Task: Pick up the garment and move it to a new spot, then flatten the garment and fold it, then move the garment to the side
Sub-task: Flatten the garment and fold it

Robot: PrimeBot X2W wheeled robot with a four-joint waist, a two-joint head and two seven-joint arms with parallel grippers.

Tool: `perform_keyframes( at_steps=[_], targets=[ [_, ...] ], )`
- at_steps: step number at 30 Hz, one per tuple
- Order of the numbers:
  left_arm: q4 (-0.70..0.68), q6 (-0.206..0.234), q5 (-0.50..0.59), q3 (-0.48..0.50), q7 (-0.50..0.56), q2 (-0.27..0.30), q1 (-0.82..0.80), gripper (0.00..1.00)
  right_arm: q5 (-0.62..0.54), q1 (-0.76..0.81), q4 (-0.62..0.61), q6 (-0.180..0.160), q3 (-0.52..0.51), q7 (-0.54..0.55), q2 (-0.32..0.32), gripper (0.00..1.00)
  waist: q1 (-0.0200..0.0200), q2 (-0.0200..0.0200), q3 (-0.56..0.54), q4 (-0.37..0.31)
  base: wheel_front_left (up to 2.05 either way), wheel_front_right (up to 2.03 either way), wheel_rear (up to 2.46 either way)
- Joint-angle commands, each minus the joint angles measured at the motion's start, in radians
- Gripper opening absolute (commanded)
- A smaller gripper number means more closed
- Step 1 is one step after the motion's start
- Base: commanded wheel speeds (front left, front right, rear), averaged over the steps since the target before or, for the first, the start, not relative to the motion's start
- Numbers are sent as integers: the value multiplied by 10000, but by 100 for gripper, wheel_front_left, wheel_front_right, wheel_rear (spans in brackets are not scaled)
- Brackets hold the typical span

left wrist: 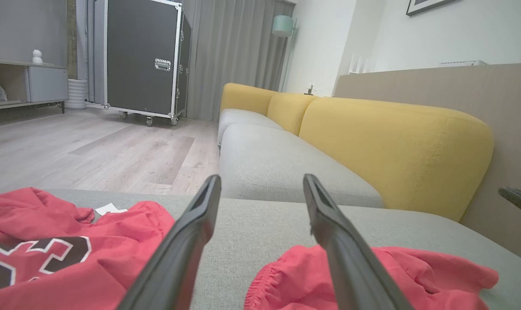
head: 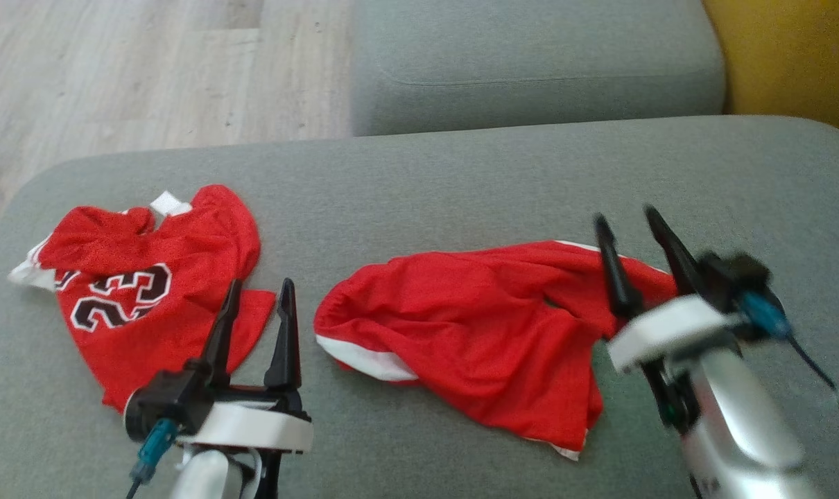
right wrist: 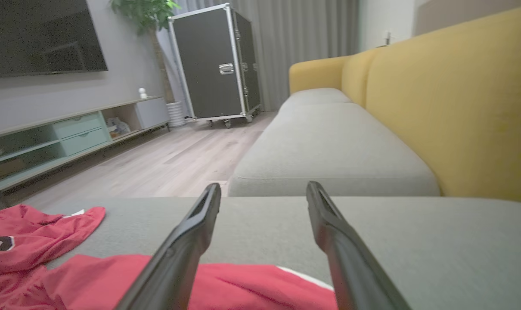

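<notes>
Two red garments lie crumpled on the grey sofa cushion (head: 461,173). Red shorts (head: 475,326) with white trim lie at centre right, also in the left wrist view (left wrist: 415,275) and the right wrist view (right wrist: 252,288). A red jersey (head: 149,277) with the number 23 lies at the left (left wrist: 49,249) (right wrist: 28,232). My right gripper (head: 626,215) (right wrist: 265,185) is open above the right end of the shorts, holding nothing. My left gripper (head: 261,284) (left wrist: 261,178) is open over the gap between the two garments, at the jersey's lower right corner.
A second grey cushion (head: 530,62) adjoins the far side, with the yellow backrest (head: 794,55) to the right. Wooden floor (head: 114,69) lies beyond the cushion's left and far edge. A black wheeled case (left wrist: 144,60) stands far off across the room.
</notes>
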Motion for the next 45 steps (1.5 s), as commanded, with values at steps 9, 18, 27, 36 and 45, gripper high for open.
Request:
perform_keyframes(
  at_steps=[9, 18, 27, 36, 45],
  targets=[
    [-317, -114, 193, 439, -80, 31, -226, 100, -846, 1598, -2088, 69, -997, -117, 386, 100, 0, 0, 232, -513, 0, 0, 0],
    [-276, -189, 165, 50, -80, 31, -750, 100, -1252, 424, -1978, 69, -365, 1329, 165, 100, 0, 0, 915, 68, 0, 0, 0],
    [-188, -93, -114, -422, -80, 31, -1195, 100, 44, -1579, -238, 69, 1901, 3326, -1074, 100, 0, 0, 1576, 957, 0, 0, 0],
    [-180, 51, -366, -710, -80, 31, -1476, 100, 1965, -3049, 1245, 69, 5088, 5178, -2296, 100, 0, 0, 1883, 1648, 0, 0, 0],
    [-351, 145, -523, -794, -80, 31, -1637, 100, 3637, -3925, 1431, 69, 7746, 6215, -3374, 100, 0, 0, 2269, 1857, 0, 0, 0]
  ],
)
